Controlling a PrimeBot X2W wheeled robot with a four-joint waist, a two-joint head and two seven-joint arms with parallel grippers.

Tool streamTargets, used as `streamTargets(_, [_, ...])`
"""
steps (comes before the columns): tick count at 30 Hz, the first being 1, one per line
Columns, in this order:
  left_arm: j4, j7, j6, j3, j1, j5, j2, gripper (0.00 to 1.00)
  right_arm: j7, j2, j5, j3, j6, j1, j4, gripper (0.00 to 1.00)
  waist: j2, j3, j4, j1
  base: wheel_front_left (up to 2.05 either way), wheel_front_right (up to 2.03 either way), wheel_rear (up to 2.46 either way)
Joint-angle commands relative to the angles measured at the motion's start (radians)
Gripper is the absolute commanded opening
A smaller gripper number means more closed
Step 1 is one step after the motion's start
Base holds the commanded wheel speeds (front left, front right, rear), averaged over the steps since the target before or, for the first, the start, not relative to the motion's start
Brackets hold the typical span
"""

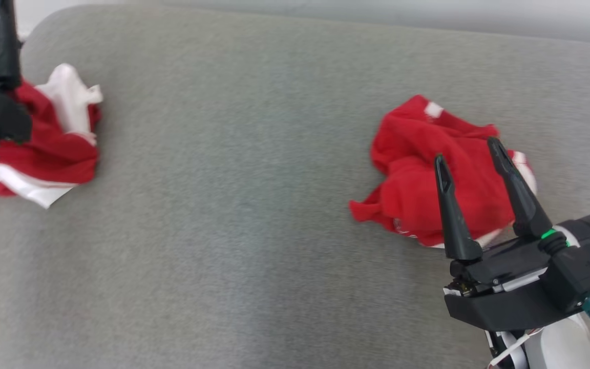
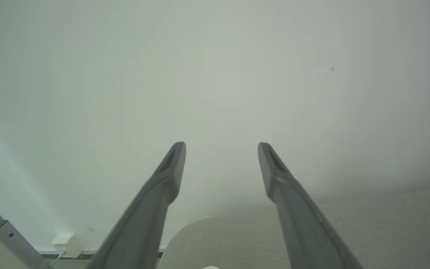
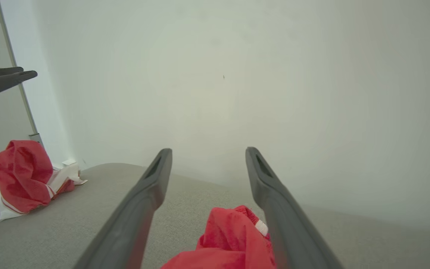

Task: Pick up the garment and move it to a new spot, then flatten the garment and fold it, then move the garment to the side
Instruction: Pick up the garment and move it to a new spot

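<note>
A grey padded surface (image 1: 254,215) spans the head view, and two crumpled garments lie on it, well apart.

The red-and-white garment (image 1: 54,138) sits at about 9 o'clock in that view, close to the surface's left edge. It is a bunched heap with white folds at its top and a white band along its lower side. The left gripper (image 2: 221,147) stands at the same side of the head view, its dark body overlapping the heap's left edge. In the left wrist view its two fingers stand wide apart with nothing between them, aimed at a pale wall (image 2: 215,67). A small white plug (image 2: 67,244) rests by the wall's foot at 7 o'clock. In the right wrist view those fingers show at 10 o'clock, clearly above the heap and not touching it.

The red garment (image 1: 413,154) lies at about 3 o'clock in the head view — a loose mound with a small white patch at its upper edge. The right gripper (image 1: 466,150) reaches in from 5 o'clock, fingers spread and holding nothing, their tips over the mound. In the right wrist view the red cloth rises between the two fingers at 6 o'clock, close against the right-hand one — whether it touches I cannot tell.
</note>
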Motion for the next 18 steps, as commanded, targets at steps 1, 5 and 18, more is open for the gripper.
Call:
streamTargets(1, [-0.017,-0.001,0.001,0.005,0.028,0.012,-0.005,1.0,-0.013,0.008,0.007,-0.003,0.001,0.015,0.011,1.0,-0.0001,-0.038,-0.059,0.0,0.0,0.0,0.0])
streamTargets(5, [-0.091,-0.001,0.002,0.01,0.075,0.034,-0.04,1.0,-0.044,0.024,0.003,-0.03,0.001,0.03,0.054,1.0,-0.0001,-0.068,-0.123,0.0,0.0,0.0,0.0])
streamTargets(18, [-0.237,-0.001,0.02,0.028,0.342,0.052,-0.129,1.0,-0.101,0.051,0.013,-0.09,0.001,0.084,0.203,1.0,-0.0001,-0.166,-0.247,0.0,0.0,0.0,0.0])
